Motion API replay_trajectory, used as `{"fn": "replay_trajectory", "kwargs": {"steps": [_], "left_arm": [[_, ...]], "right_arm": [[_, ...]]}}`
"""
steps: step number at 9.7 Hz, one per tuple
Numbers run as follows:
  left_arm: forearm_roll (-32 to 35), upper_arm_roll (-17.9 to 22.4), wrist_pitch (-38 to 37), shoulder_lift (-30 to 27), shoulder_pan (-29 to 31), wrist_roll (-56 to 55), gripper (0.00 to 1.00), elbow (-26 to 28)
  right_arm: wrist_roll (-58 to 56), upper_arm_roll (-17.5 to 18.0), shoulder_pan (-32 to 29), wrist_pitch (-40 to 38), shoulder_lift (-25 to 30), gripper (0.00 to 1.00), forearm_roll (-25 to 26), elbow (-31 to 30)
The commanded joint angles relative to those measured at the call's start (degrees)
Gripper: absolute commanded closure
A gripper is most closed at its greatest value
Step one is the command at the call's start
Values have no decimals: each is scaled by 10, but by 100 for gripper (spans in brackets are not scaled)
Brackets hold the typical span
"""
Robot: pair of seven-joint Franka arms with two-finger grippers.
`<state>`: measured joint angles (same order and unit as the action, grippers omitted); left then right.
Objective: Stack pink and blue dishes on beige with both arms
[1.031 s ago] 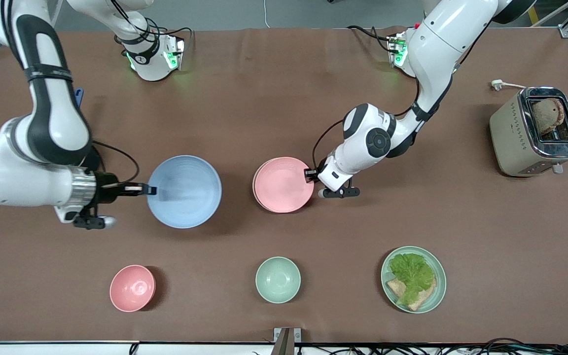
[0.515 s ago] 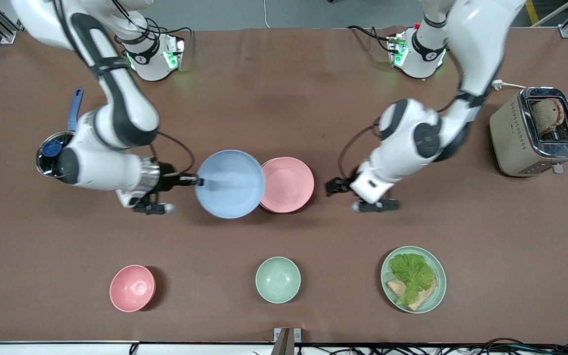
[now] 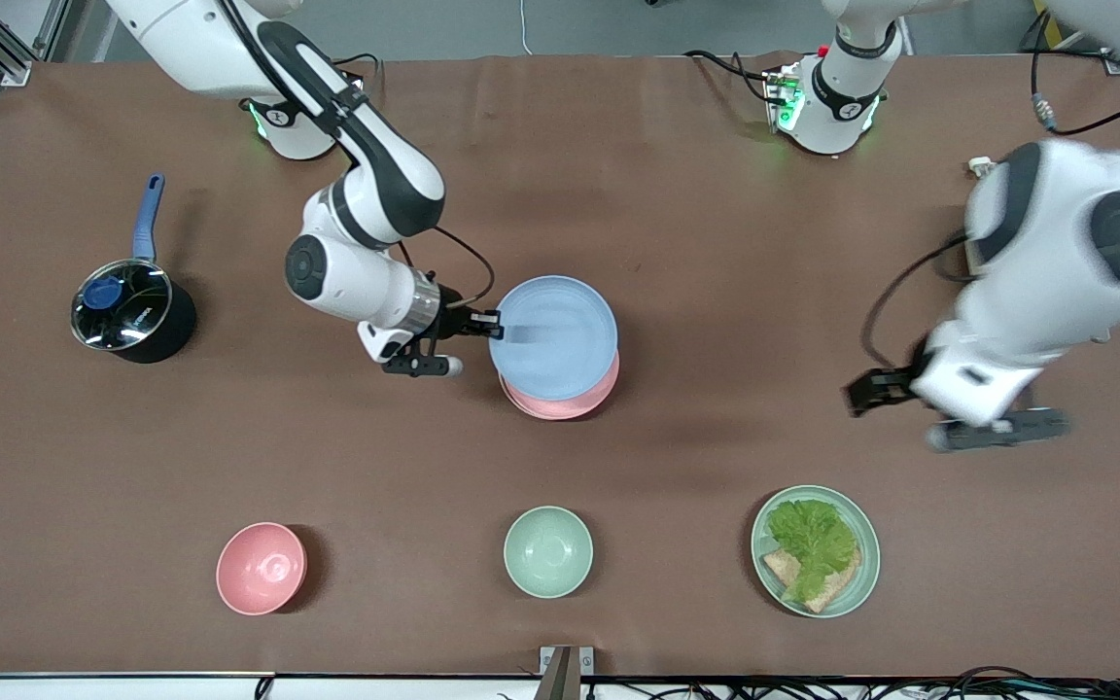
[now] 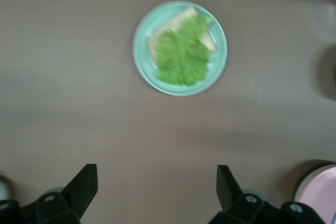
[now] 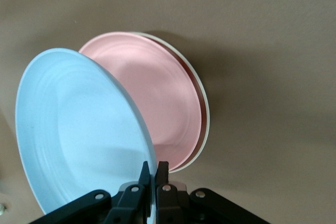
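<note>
My right gripper is shut on the rim of the pale blue plate. It holds the plate tilted over the pink plate at the table's middle. In the right wrist view the fingers pinch the blue plate edge-on. Beneath it the pink plate lies on the beige plate, which shows only as a cream rim. My left gripper hangs open and empty above bare table toward the left arm's end. The left gripper holds nothing between its fingers.
A black saucepan with a blue handle stands toward the right arm's end. Along the edge nearest the front camera stand a pink bowl, a mint-green bowl and a green plate with lettuce and bread. The left arm hides the toaster.
My right gripper has carried the blue plate across until it is over the pink one. My left arm has drawn back, open and empty, from the pink plate toward its own end.
</note>
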<state>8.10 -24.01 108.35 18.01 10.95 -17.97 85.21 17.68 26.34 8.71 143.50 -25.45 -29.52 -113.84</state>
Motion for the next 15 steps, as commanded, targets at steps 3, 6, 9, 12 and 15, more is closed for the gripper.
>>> {"fn": "replay_trajectory", "kwargs": {"steps": [3, 6, 9, 12, 15], "left_arm": [[-24, -3, -121, -97, 71, 160, 0, -12], [-84, 124, -203, -178, -24, 169, 0, 21], [-83, 189, -239, -195, -94, 194, 0, 20], [-77, 189, -235, -198, -105, 196, 0, 21], [-77, 186, -234, -194, -102, 196, 0, 18]], "right_arm": [[4, 6, 9, 75, -29, 98, 5, -21], [2, 6, 18, 112, -42, 96, 7, -38], [2, 6, 18, 123, -53, 95, 18, -37], [1, 6, 17, 134, -60, 40, 20, -36], [1, 7, 11, 129, -41, 0, 20, -33]]}}
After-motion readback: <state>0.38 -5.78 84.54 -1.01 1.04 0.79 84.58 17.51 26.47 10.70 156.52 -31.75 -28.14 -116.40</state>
